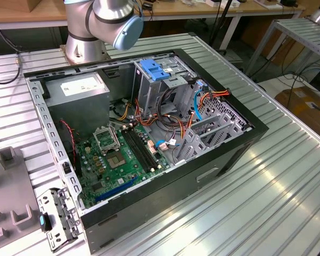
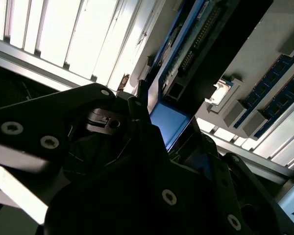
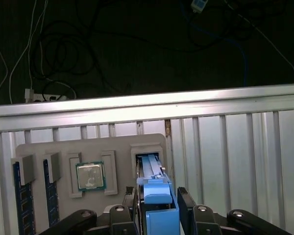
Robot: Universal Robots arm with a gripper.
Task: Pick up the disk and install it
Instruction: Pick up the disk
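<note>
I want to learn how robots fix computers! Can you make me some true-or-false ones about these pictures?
1. The computer case is open. True.
2. The disk is already inside the computer. False: in the first wrist view it stands at a slot of the grey tray, with the gripper at it.
3. A square chip lies in that tray. True.
4. The table is wooden. False: it is ribbed metal.

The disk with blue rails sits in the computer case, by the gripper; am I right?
No: the disk sits in the grey parts tray, not the computer case, by the gripper, as the first wrist view shows.
</note>
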